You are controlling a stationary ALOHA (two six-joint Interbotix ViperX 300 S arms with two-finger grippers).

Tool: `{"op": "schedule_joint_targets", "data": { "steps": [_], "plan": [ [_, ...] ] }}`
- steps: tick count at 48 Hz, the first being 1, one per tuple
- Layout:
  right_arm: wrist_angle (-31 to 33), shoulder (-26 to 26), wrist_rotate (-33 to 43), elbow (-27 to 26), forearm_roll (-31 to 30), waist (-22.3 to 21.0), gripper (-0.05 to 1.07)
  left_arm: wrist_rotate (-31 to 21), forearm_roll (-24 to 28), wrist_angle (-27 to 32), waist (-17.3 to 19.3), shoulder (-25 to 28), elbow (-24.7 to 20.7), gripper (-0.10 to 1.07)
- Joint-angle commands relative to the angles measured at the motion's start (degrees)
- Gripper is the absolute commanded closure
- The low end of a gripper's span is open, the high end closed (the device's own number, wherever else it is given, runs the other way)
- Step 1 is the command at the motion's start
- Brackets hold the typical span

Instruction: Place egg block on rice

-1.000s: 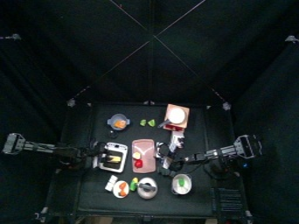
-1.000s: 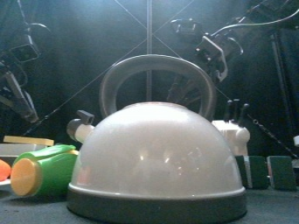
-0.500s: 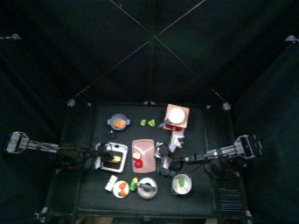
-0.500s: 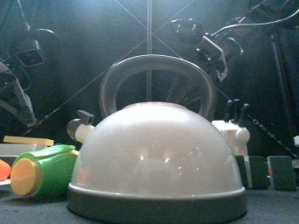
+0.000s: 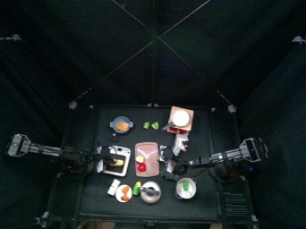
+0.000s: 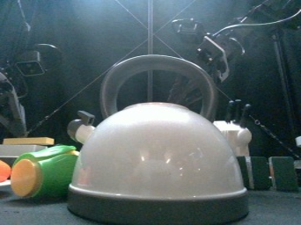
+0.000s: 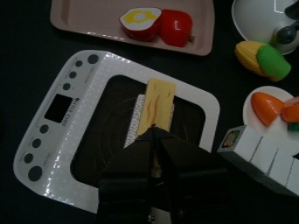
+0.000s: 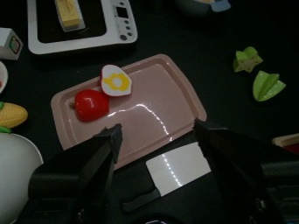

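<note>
The egg block (image 7: 155, 103), a small yellow bar, lies on the black square top of a white appliance (image 7: 70, 105). My left gripper (image 7: 163, 143) reaches over that black top, its jaws closed on the bar's near end. In the top view the left gripper (image 5: 114, 162) is at the table's left over the appliance. The right wrist view also shows the egg block (image 8: 68, 10). My right gripper (image 8: 163, 166) hovers open over a pink tray (image 8: 158, 83), holding nothing. I cannot tell which thing is the rice.
A cut red fruit half and a red piece (image 8: 89, 102) lie on the pink tray. Green pieces (image 8: 246, 59) sit beyond it. A white kettle (image 6: 159, 158) fills the front edge, a green and yellow piece (image 6: 41, 170) beside it. A round white plate carries orange pieces.
The left jaws have drawn together on the yellow bar, and the left arm has shifted a little in the front view. The right arm has hardly moved.
</note>
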Motion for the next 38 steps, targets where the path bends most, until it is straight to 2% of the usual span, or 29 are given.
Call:
{"op": "schedule_joint_targets", "data": {
  "steps": [1,18,32,38],
  "plan": [
    [-0.1,-0.9,0.0,-1.4,-0.3,-0.2,0.06,0.1,-0.4,0.3,-0.1,0.4,-0.9,0.5],
    [-0.1,-0.9,0.0,-1.3,-0.3,-0.2,0.06,0.1,-2.0,0.9,-0.1,0.5,-0.9,0.5],
    [0.1,-0.9,0.0,-1.4,-0.4,-0.2,0.06,0.1,-1.9,0.9,-0.1,3.5,-1.5,0.5],
    [-0.1,-1.0,-0.1,-1.3,-0.4,-0.2,0.06,0.2,-1.8,1.0,0.1,3.1,-1.8,0.5]
  ]
}}
